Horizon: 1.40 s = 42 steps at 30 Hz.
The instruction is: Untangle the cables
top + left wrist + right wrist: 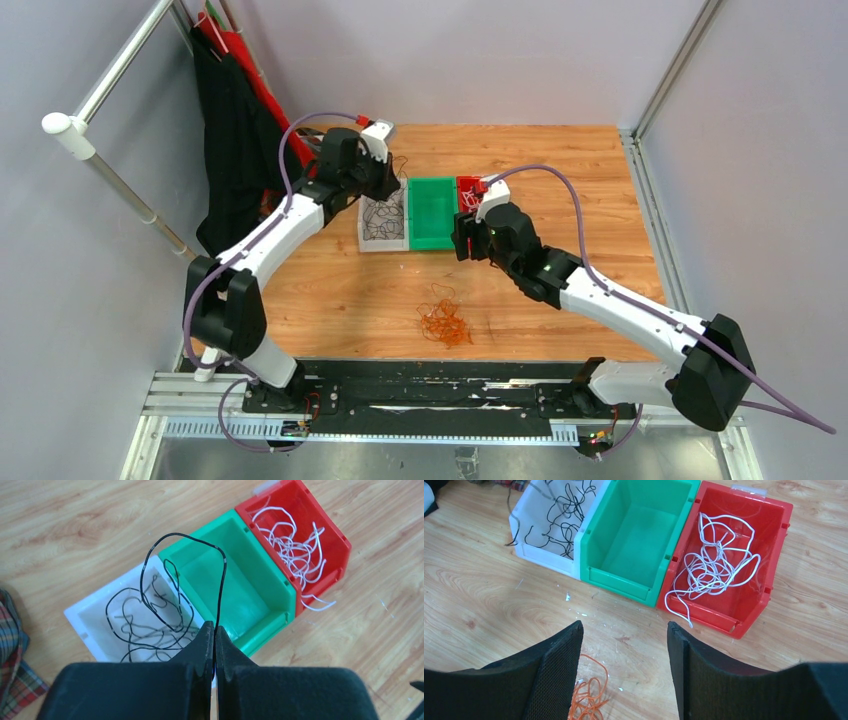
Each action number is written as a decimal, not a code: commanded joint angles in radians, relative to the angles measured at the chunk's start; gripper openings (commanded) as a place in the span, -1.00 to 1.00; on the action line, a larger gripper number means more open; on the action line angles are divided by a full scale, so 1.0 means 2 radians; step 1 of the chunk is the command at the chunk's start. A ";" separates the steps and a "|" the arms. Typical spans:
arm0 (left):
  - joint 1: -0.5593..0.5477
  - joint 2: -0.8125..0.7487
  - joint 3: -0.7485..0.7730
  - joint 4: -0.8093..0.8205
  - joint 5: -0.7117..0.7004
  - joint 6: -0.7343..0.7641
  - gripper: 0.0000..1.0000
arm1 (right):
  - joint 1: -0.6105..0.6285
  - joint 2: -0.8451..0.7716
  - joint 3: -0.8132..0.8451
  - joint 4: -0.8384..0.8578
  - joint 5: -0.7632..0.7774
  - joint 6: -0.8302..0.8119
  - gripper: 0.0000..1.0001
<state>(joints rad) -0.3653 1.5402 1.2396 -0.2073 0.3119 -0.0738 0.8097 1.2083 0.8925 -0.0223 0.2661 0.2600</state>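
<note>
While three plastic bins stand side by side on the wooden tabletop (340, 290), the white bin (87, 617) holds loose black cables (150, 625), the green bin (240, 595) sits in the middle, and the red bin (330, 530) holds tangled white cables (290, 545), one end spilling over its front lip. A heap of orange cables (445, 322) lies on the tabletop nearer the arm bases. The left gripper (215, 630), reaching over the white bin, is clamped on a black cable (222, 575) that arches out from its fingers. The right gripper (624, 627) hangs before the bins, fingers wide apart, gripping nothing.
</note>
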 commanded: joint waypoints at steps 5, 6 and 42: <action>0.003 0.056 0.046 0.092 0.008 0.037 -0.99 | -0.005 0.022 -0.015 0.025 0.008 -0.013 0.24; 0.004 0.060 0.043 0.103 0.010 0.041 -0.99 | -0.006 0.027 -0.015 0.026 0.008 -0.014 0.24; 0.005 0.120 -0.042 0.088 -0.079 0.176 -0.99 | -0.030 0.038 -0.020 0.019 -0.003 -0.002 0.18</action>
<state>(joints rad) -0.3454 1.7721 1.1191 -0.0292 0.1959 0.2340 0.7780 1.2858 0.8719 0.0032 0.2615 0.2462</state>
